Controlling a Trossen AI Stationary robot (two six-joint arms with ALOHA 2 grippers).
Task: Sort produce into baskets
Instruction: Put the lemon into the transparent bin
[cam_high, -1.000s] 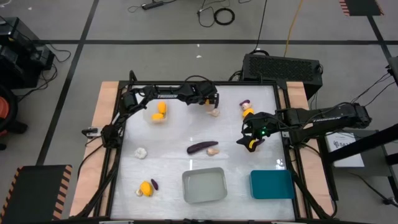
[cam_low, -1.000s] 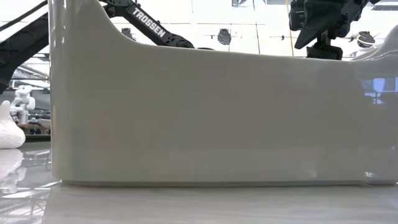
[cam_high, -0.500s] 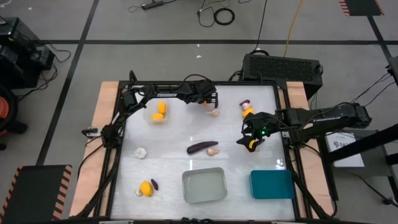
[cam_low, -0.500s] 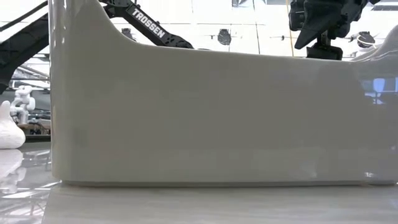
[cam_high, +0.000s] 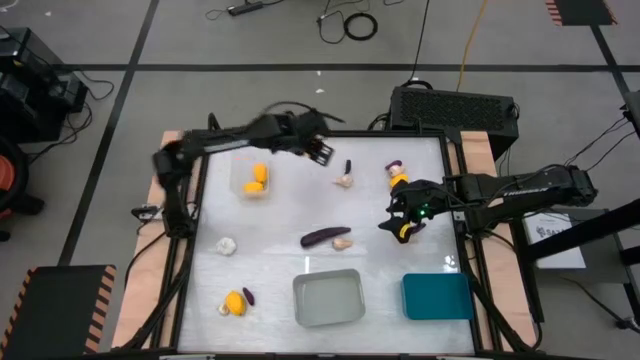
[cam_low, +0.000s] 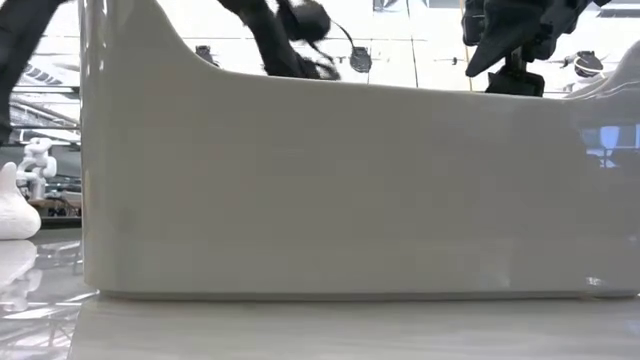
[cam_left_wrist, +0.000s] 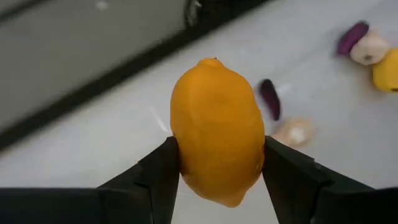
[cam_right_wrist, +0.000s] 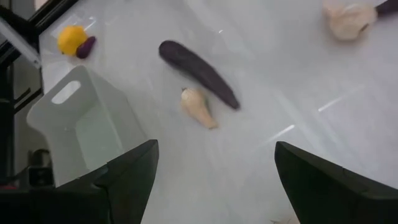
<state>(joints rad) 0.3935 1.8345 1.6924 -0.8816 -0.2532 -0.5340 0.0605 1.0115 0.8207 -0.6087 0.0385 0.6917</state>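
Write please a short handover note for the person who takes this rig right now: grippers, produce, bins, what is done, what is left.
Left gripper: shut on an orange-yellow lemon, raised over the table's far side, near the clear bin.
Right gripper: open, to the right of the long eggplant.
Done: two orange pieces lie in the clear bin.
Left: the grey bin and the teal bin look empty; the other produce lies loose on the table.

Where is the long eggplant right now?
In the high view the long eggplant lies mid-table, close to a pale bulb on its right, beyond the grey bin.
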